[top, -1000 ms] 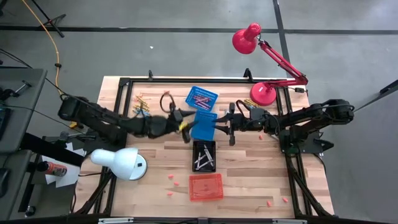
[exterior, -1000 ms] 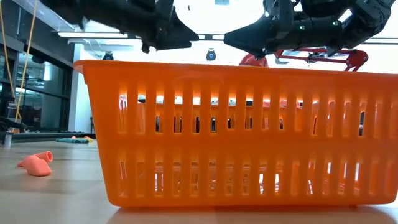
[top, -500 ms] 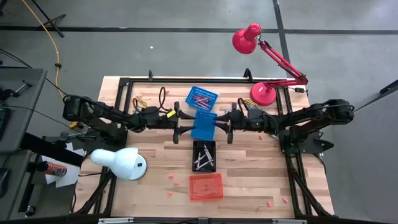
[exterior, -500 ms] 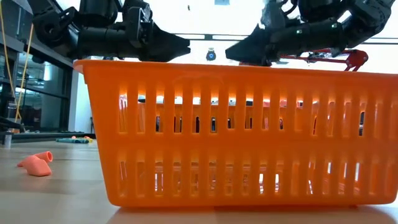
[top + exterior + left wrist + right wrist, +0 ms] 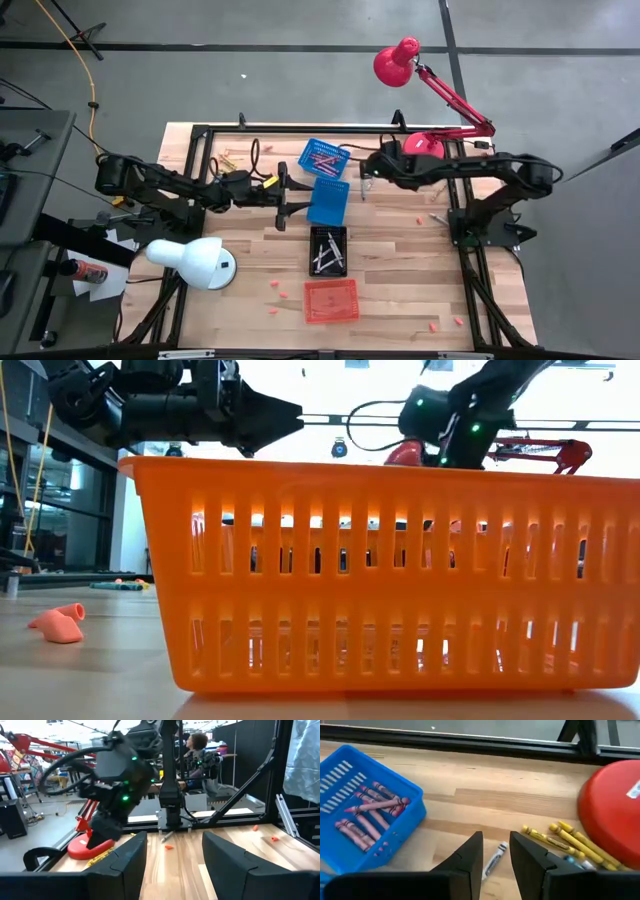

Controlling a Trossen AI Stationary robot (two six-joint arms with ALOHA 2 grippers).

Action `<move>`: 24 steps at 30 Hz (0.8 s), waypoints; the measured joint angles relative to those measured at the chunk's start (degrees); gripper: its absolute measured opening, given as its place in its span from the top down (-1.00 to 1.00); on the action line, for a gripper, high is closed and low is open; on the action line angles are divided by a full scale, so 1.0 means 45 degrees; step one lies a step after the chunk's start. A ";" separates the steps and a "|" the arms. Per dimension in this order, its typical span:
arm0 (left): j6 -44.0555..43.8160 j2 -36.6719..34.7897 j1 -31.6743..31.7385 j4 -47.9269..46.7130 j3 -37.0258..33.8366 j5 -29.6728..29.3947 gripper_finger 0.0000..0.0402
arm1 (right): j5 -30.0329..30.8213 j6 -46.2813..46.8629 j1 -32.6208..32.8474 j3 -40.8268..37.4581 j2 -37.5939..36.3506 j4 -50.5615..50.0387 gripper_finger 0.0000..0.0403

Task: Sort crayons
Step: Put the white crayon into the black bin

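Note:
My left gripper (image 5: 296, 202) stands open and level just left of the middle blue basket (image 5: 329, 201), with nothing between its fingers (image 5: 125, 862). My right gripper (image 5: 364, 188) is open and slants down over the table between the far blue basket (image 5: 325, 157) and the red lamp base (image 5: 424, 150). A grey-white crayon (image 5: 494, 860) lies on the wood below the gap between its fingers. Pink crayons (image 5: 370, 812) lie in the far blue basket. Yellow crayons (image 5: 560, 837) lie beside the lamp base. Grey crayons (image 5: 327, 252) lie in the black basket.
An orange basket (image 5: 331, 300) stands near the front and fills the low view (image 5: 380, 580). A white lamp (image 5: 190, 260) stands at the front left. More crayons (image 5: 228, 160) lie at the far left. Small pink bits (image 5: 277, 292) dot the near boards. People sit beyond the table.
My right gripper has swung away from the middle blue basket toward the far edge and the red lamp base, rolling and tipping to point downward. My left gripper has levelled out and drawn slightly left of the middle blue basket, staying open.

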 joint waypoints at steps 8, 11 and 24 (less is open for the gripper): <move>-0.0005 -0.0012 0.0000 -0.0466 0.0000 0.0000 0.12 | -0.0648 0.1649 -0.0808 0.0063 0.2009 0.0371 0.55; -0.0005 -0.0012 0.0000 -0.0622 0.0000 0.0000 0.12 | -0.0949 0.2297 -0.1022 0.0063 0.2779 0.0479 0.55; 0.0287 -0.0012 0.0005 -0.0537 0.0000 -0.0010 0.12 | -0.1515 0.2988 -0.0965 0.0059 0.3863 0.1280 0.55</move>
